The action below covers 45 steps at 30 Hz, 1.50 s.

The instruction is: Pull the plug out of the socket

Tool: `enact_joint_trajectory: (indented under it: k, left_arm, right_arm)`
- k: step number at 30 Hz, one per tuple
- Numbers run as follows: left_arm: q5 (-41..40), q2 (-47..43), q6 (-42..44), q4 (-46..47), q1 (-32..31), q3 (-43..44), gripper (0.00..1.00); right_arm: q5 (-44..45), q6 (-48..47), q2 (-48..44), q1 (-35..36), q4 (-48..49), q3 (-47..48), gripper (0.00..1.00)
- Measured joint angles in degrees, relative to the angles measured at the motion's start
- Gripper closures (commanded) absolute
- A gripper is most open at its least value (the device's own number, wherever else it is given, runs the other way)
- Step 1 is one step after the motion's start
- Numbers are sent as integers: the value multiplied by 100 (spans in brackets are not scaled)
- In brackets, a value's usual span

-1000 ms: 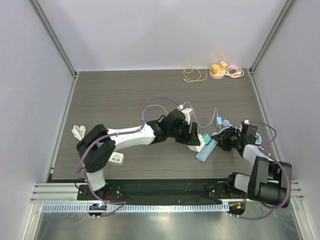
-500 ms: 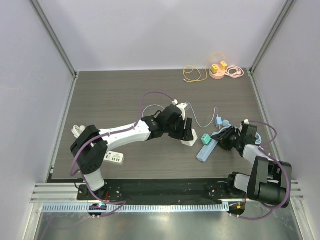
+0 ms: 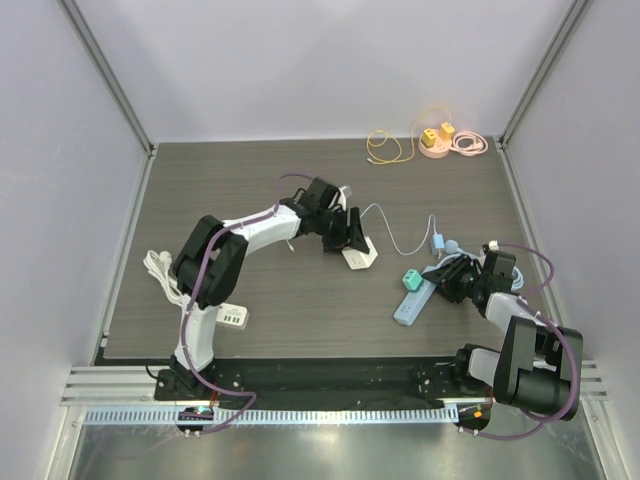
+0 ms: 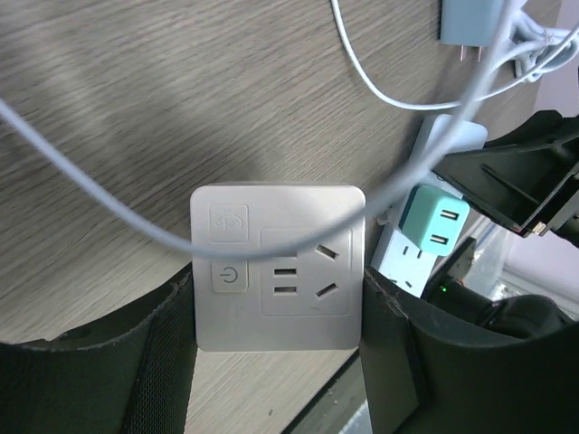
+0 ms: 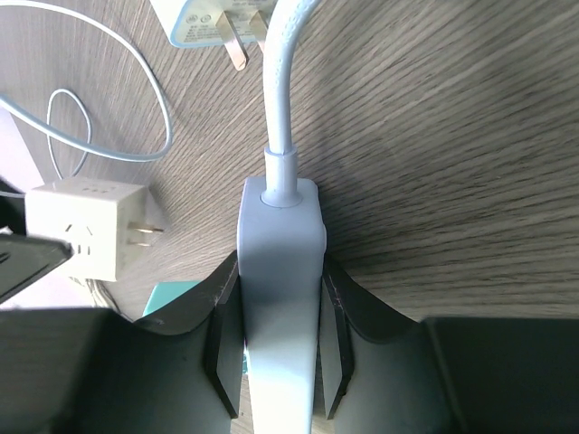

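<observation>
The left claw (image 4: 279, 312) is clamped on the white cube plug (image 4: 289, 262), one finger pressed against each side. Its socket face and power button point up at the wrist camera. The prongs are hidden in that view, but the right wrist view shows them bare. Whether the cube rests on the tabletop (image 3: 220, 190) or hangs just above it cannot be told.

Off to the right of this claw and clear of the cube lies the pale power strip (image 5: 280, 235), gripped tightly across its width by the right claw (image 5: 280, 307). Most of the strip's length is covered by that claw or cut off at the frame's lower edge. Its thick cord (image 5: 282, 81) runs straight ahead from between the fingers.

A teal plug (image 4: 434, 221) sits in the strip, seen only as a sliver from the right wrist. A thin white cable (image 4: 109, 172) arcs over the cube, blurred by closeness. Ahead of both claws lies a blue adapter (image 4: 479, 23), cropped by the top edge.
</observation>
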Motion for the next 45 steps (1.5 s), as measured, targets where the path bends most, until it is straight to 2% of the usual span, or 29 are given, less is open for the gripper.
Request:
enact_joint_trajectory:
  k: [1,4,5,10,11,14,16,23,30,33,40,45]
  left_arm:
    - [79,118,-28,-81,4,122,97]
    - [328,372,-90,-142,-9,439,85]
    - [391,417,-101,-155,-17,518,75]
    - [479,455,-168,-162,-33,612,54]
    - [476,455,-173,-175,-33,614,46]
    - [424,492,-155,-310,-28,704,38]
    - [372,562,-87,-476,-28,887,36]
    - [48,708,247,-1128,-28,1565,15]
    - [-533,588,525,-1626,-26,1602,14]
    - [-713,175,560,-1609,-28,1276,14]
    - [-741,-1051,562,-1093,-256,540,16]
    - [-710,-1202,529,-651,-793,393,15]
  right_arm:
    - [-7,0,0,0,9,-2,99]
    - [-22,-2,15,0,33,-7,99]
    - [-26,-4,17,0,37,-7,99]
    - [-59,-11,52,0,81,-9,99]
    - [-66,-17,55,0,87,-11,99]
    - [-76,-22,66,0,98,-11,99]
    - [-101,-26,90,0,127,-11,99]
    - [-109,-33,92,0,133,-11,99]
    - [-116,-42,92,0,136,-11,99]
    - [-118,-42,92,0,138,-13,99]
    - [-122,-42,94,0,157,-24,99]
    - [-144,-44,122,0,186,-24,99]
